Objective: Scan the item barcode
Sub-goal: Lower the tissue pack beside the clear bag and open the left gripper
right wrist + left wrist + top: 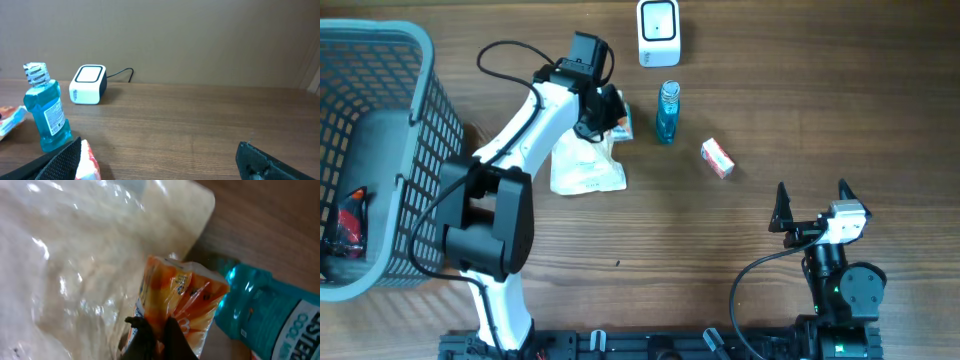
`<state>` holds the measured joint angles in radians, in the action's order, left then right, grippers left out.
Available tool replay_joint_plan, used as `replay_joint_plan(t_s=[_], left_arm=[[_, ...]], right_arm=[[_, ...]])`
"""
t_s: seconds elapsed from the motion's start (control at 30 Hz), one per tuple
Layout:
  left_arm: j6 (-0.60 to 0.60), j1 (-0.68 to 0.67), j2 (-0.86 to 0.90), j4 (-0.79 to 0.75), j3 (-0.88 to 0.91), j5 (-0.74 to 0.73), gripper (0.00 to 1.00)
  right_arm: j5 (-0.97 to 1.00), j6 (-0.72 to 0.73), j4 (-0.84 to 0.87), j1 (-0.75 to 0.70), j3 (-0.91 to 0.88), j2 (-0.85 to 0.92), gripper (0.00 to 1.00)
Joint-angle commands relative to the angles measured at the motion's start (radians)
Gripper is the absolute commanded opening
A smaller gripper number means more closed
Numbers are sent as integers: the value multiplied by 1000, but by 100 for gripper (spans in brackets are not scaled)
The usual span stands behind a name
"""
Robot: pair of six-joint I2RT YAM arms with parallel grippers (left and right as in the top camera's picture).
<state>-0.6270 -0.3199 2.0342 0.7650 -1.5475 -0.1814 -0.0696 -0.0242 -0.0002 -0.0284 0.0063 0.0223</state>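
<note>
Two arms stand at the bench's near edge. A grey mesh basket fills the left edge. A pale plastic bag lies left of centre. Over its far end the left tool is pressed together, pinching an orange packet just beside an upright blue bottle. A white scanner sits at the far edge. A small red-and-white box lies right of the bottle. The right tool hangs spread wide near the near-right corner.

Soft, even light (glary, blurred close-up)
</note>
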Motion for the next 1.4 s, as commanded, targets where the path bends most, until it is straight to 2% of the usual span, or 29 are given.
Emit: replay_joint_plan(t_s=[0.0, 0.07, 0.1, 0.13, 0.17, 0.3, 0.47, 0.57, 0.6, 0.63, 0.67, 0.7, 0.73, 0.77, 0.8, 0.83, 0.9, 0.93, 0.97, 1.0, 1.03, 1.13, 1.2, 1.23, 1.3, 1.37], left_arm=[[-10, -29, -24, 14, -11, -38, 6], [-10, -39, -24, 29, -8, -38, 20], [-10, -43, -24, 40, -8, -39, 32], [-10, -47, -24, 48, -8, -39, 52], [-10, -49, -24, 52, -8, -39, 64], [-10, -45, -31, 62, -9, -58, 76], [-9, -19, -89, 61, -42, -118, 77], [-8, -14, -139, 60, -43, -113, 70], [-7, -11, -153, 58, -43, -114, 61], [-6, -3, -169, 59, -43, -114, 21], [-6, -2, -170, 59, -43, -114, 20], [-6, -2, -170, 59, -43, -114, 23], [-6, -2, -170, 61, -43, -114, 40], [-6, -2, -167, 65, -43, -114, 63], [-6, -3, -167, 70, -42, -114, 77], [-6, -3, -167, 74, -42, -113, 67], [-6, -3, -167, 74, -42, -113, 21], [-6, -3, -168, 74, -42, -113, 16], [-6, -3, -168, 74, -42, -114, 27], [-6, -3, -168, 74, -42, -114, 46], [-6, -2, -168, 72, -43, -114, 53], [-6, 13, -181, 68, -66, -114, 43], [18, 32, -205, 82, -100, -114, 41], [58, 43, -228, 105, -139, -114, 42], [118, 58, -263, 158, -214, -111, 54], [153, 70, -296, 229, -293, -61, 59]], right_arm=[[10, 5, 2, 5, -1, -3, 100], [10, 5, 2, 5, -1, -3, 100], [10, 5, 2, 5, -1, -3, 100], [10, 5, 2, 5, -1, -3, 100], [10, 5, 2, 5, -1, -3, 100], [10, 5, 2, 5, -1, -3, 100], [10, 5, 2, 5, -1, -3, 100], [10, 5, 2, 5, -1, -3, 100], [10, 5, 2, 5, -1, -3, 100], [10, 5, 2, 5, -1, -3, 100], [10, 5, 2, 5, -1, -3, 100], [10, 5, 2, 5, -1, -3, 100], [10, 5, 2, 5, -1, -3, 100], [10, 5, 2, 5, -1, -3, 100], [10, 5, 2, 5, -1, -3, 100], [10, 5, 2, 5, -1, -3, 100], [10, 5, 2, 5, -1, -3, 100], [10, 5, 2, 5, -1, -3, 100], [10, 5, 2, 5, -1, -3, 100], [10, 5, 2, 5, -1, -3, 100], [10, 5, 2, 5, -1, -3, 100], [10, 5, 2, 5, -1, -3, 100], [10, 5, 2, 5, -1, -3, 100], [10, 5, 2, 5, -1, -3, 100], [10, 5, 2, 5, -1, -3, 100], [10, 5, 2, 5, -1, -3, 100]])
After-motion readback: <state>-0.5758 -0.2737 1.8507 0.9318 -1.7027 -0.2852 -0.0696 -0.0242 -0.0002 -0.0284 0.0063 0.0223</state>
